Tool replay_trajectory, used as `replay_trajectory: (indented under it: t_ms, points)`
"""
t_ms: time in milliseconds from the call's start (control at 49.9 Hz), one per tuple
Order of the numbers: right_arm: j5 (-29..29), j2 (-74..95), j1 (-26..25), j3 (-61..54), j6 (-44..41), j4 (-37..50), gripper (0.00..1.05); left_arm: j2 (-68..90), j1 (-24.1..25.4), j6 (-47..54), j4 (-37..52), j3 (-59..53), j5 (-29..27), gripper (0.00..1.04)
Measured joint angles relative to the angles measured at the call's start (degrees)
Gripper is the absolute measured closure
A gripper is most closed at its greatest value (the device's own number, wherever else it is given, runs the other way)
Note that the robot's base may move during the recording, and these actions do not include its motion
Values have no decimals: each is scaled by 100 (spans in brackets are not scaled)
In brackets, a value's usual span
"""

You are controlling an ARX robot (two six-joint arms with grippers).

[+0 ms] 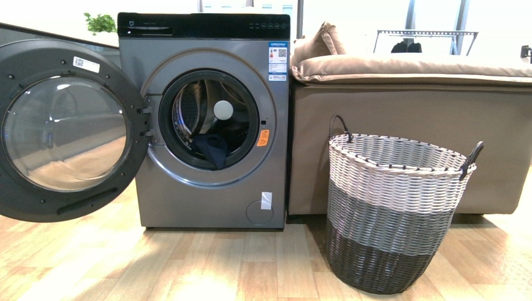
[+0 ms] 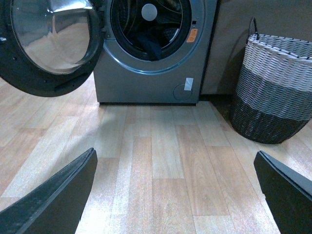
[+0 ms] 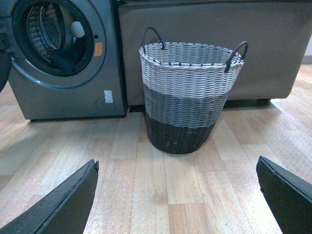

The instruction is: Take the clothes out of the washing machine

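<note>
Wood floor [image 1: 251,266]: one washing machine [image 1: 207,194], one dark garment [image 1: 212,150] inside, one basket [image 1: 392,213], two empty, wide-spread end effectors [image 2: 175,153] [image 3: 177,162].

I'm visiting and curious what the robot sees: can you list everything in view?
washing machine: one, grey with black top, left of the sofa
door: one, dark-rimmed glass, swung open leftward
clothes: one, dark navy, in the machine's opening
basket: one, white, grey and dark bands, on the floor before the sofa
sofa: one, tan, right of the machine
plant: one, green, behind the machine
left gripper: one, black, open, above the floor
right gripper: one, black, open, facing the basket
</note>
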Motion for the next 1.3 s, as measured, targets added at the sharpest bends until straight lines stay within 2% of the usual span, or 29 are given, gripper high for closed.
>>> replay_trajectory:
  t_ms: [1302]
  points:
    - [0,2,0,0,0,0,7,11,0,0,0,0,7,7]
